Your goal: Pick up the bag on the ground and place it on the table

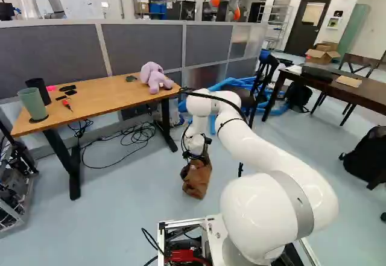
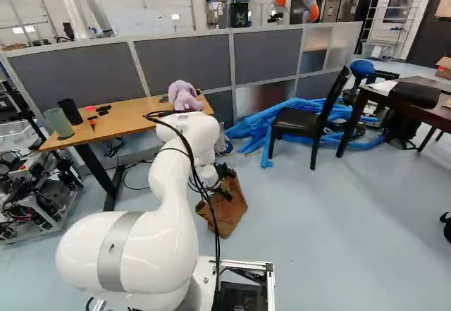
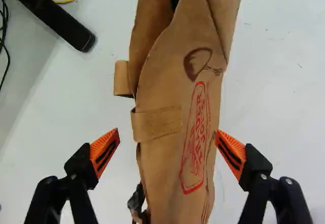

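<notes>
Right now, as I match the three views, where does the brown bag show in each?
Left base view: the brown bag is near the middle, on the floor, under the arm's far end.
Right base view: near the middle, just right of the arm.
Wrist view: between the open fingers of the gripper, reaching ahead of them.
Shared landmark: the gripper, at the bag's upper part in both base views.

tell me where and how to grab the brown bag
Probably best from above, closing across the brown bag near its strap: the body looks long and narrow there, and the open gripper straddles it, one finger beside each long edge.
</notes>
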`<state>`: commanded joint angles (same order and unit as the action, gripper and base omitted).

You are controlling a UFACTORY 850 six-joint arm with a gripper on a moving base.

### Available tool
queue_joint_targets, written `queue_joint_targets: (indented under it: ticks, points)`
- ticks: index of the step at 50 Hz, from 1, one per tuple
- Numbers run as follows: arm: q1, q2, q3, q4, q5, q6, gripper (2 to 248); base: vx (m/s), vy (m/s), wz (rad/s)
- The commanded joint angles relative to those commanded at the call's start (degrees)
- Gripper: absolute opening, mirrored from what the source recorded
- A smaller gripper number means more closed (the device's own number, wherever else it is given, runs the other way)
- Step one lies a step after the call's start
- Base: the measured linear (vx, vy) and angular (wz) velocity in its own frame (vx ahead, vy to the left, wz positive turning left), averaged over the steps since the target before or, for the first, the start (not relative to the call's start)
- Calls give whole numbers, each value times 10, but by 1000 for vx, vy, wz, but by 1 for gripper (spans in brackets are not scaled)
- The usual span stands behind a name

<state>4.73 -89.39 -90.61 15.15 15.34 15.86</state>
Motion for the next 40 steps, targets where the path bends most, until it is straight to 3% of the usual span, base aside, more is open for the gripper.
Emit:
queue_joint_targets:
  ticks: [8, 9, 13, 14, 19, 20, 24, 25, 29, 30, 34, 35, 40]
  points:
    - [0, 0, 0, 0, 0, 0, 235, 0, 0, 0]
    - [0, 0, 0, 0, 0, 0, 198, 0, 0, 0]
    - [0, 0, 0, 0, 0, 0, 198, 0, 0, 0]
    - [0, 0, 0, 0, 0, 0, 161, 0, 0, 0]
    - [0, 0, 0, 0, 0, 0, 161, 0, 0, 0]
    - [0, 0, 0, 0, 0, 0, 122, 0, 0, 0]
    - [0, 0, 0, 0, 0, 0, 122, 0, 0, 0]
    - [0, 0, 0, 0, 0, 0, 84, 0, 0, 0]
    - [0, 0, 0, 0, 0, 0, 84, 0, 0, 0]
    - [0, 0, 0, 0, 0, 0, 47, 0, 0, 0]
    - [0, 0, 0, 0, 0, 0, 47, 0, 0, 0]
    - [0, 0, 0, 0, 0, 0, 21, 0, 0, 0]
    - [0, 0, 0, 0, 0, 0, 21, 0, 0, 0]
